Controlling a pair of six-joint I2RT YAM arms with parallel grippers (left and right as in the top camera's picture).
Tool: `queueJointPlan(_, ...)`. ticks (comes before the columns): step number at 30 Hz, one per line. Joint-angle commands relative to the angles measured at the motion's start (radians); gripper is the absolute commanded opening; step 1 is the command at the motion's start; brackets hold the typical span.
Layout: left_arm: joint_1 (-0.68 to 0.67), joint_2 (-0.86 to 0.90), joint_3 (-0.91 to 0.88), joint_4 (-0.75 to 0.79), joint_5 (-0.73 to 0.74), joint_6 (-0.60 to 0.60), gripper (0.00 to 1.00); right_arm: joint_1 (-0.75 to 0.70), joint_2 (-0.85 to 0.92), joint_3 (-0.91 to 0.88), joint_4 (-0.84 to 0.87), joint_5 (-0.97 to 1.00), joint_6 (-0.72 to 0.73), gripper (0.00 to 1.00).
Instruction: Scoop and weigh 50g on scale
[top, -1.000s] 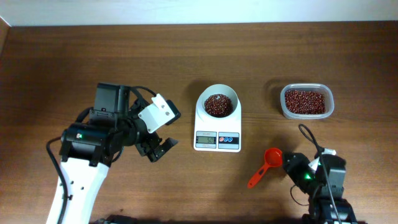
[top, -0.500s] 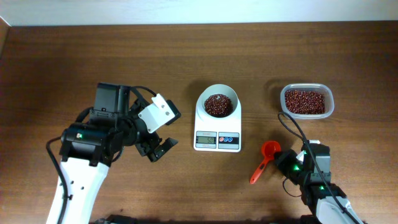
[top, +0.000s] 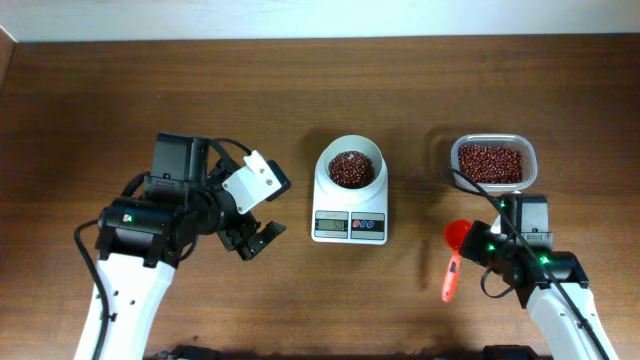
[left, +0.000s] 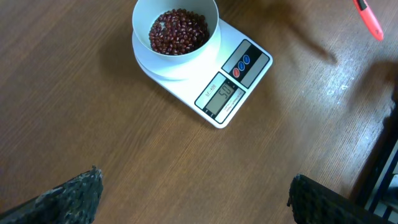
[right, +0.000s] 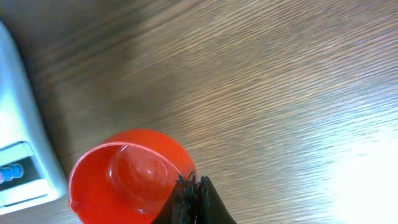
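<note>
Brown wood of the table (top: 330, 80) carries everything; at the left, the left gripper (top: 258, 238) hangs above it, jaws spread wide and holding nothing; in the middle stands the scale (top: 350, 205), display toward the robot, its white bowl (top: 328, 158) part-filled with red beans (top: 351, 169); right of it is the red scoop (top: 457, 236), handle pointing to the near edge; the right gripper (right: 193, 185) has its fingertips pressed together at the cup's rim, and whether they pinch it I cannot tell; beyond sits the clear tub (top: 454, 165) of beans.
</note>
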Motion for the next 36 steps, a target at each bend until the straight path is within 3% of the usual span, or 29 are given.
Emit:
queueJointPlan(1, 0.005, 0.002, 0.016, 0.002, 0.014, -0.009, 0.99, -0.005, 0.017, 0.017, -0.003, 0.146, -0.071, 0.04)
queueJointPlan(9, 0.005, 0.002, 0.016, 0.002, 0.014, -0.009, 0.99, -0.256, 0.129, 0.017, 0.059, 0.096, -0.071, 0.04)
queueJointPlan(17, 0.005, 0.002, 0.016, 0.002, 0.014, -0.009, 0.99, -0.264, 0.262, 0.017, 0.132, 0.094, -0.096, 0.05)
queueJointPlan(19, 0.005, 0.002, 0.016, 0.002, 0.014, -0.009, 0.99, -0.264, 0.262, 0.017, 0.133, 0.079, -0.096, 0.25)
queueJointPlan(20, 0.005, 0.002, 0.016, 0.002, 0.014, -0.009, 0.99, -0.264, 0.262, 0.017, 0.134, 0.076, -0.096, 0.27)
queueJointPlan(21, 0.005, 0.002, 0.016, 0.002, 0.014, -0.009, 0.99, -0.264, 0.262, 0.017, 0.134, 0.075, -0.096, 0.47)
queueJointPlan(24, 0.005, 0.002, 0.016, 0.002, 0.014, -0.009, 0.99, -0.264, 0.262, 0.017, 0.134, 0.061, -0.096, 0.62)
queueJointPlan(26, 0.005, 0.002, 0.016, 0.002, 0.014, -0.009, 0.99, -0.264, 0.262, 0.018, 0.133, 0.046, -0.093, 0.87)
queueJointPlan(29, 0.005, 0.002, 0.016, 0.002, 0.014, -0.009, 0.99, -0.264, 0.261, 0.020, 0.129, 0.019, -0.093, 0.97)
queueJointPlan(36, 0.005, 0.002, 0.016, 0.002, 0.014, -0.009, 0.99, -0.264, 0.259, 0.079, 0.013, -0.011, -0.093, 0.99)
